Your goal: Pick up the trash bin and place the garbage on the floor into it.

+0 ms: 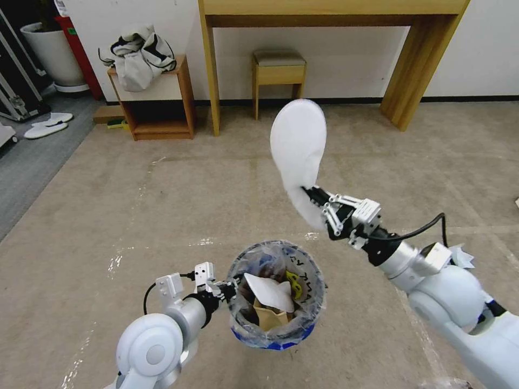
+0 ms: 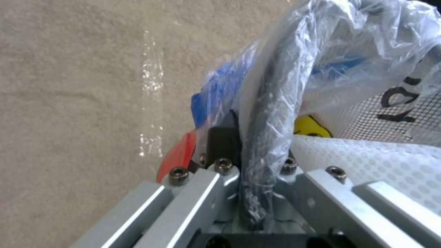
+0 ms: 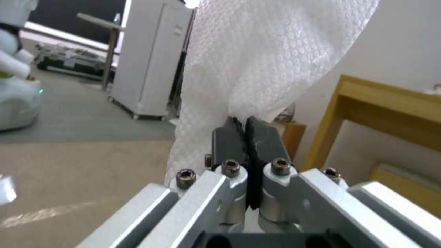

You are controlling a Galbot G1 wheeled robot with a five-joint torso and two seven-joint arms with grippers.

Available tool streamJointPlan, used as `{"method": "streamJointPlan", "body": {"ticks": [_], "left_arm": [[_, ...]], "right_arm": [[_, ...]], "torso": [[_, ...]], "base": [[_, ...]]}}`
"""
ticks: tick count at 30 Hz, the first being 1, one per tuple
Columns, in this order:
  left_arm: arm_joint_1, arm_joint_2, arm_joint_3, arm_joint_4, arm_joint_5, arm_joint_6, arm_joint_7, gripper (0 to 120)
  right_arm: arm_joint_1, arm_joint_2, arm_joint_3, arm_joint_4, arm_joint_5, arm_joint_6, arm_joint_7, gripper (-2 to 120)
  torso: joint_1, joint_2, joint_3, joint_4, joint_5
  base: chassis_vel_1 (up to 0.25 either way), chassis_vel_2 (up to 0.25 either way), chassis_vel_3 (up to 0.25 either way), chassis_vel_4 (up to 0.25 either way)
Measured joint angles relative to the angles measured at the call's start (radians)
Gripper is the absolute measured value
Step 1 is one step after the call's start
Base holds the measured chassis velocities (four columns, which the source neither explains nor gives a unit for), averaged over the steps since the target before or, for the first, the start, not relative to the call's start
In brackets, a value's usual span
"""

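Presently, the right gripper (image 1: 315, 198) is clamped on the lower end of a flat white slipper (image 1: 298, 145), which stands up and away from its fingertips, raised clear of the carpet (image 1: 162, 216); in the right wrist view the dark pads (image 3: 262, 137) meet on the bubbled white plastic (image 3: 275, 58). The trash bin (image 1: 273, 337) sits lower than and to the left of that gripper, well apart from it, and is held at its near-left rim by the left gripper (image 1: 230, 289). In the left wrist view that gripper's fingers (image 2: 223, 141) are pinched on the dark rim wrapped in the clear plastic liner (image 2: 330, 44), with the bin's blue band and a bit of red just outside them. Inside the bin, just beyond the left gripper, lie a second white slipper (image 1: 270, 292) and a brown paper bag (image 1: 270, 316). Two white slippers (image 1: 47, 125) rest on the grey floor far left of both grippers.
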Motion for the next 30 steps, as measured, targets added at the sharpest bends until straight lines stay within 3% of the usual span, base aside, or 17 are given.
{"method": "streamJointPlan", "body": {"ticks": [12,30], "left_arm": [[-0.019,-0.034,0.027,0.001,-0.042,0.003,-0.039,1],[-0.031,-0.030,0.001,-0.008,-0.077,0.004,-0.058,1]], "right_arm": [[-0.021,0.106,-0.049,-0.186,-0.134,0.091,-0.116,0],[-0.062,0.155,-0.082,-0.249,-0.214,0.102,-0.148,0]], "torso": [[0.000,0.000,0.000,0.0000,0.0001],[0.000,0.000,0.000,0.0000,-0.0001]], "base": [[0.000,0.000,0.000,0.000],[0.000,0.000,0.000,0.000]]}}
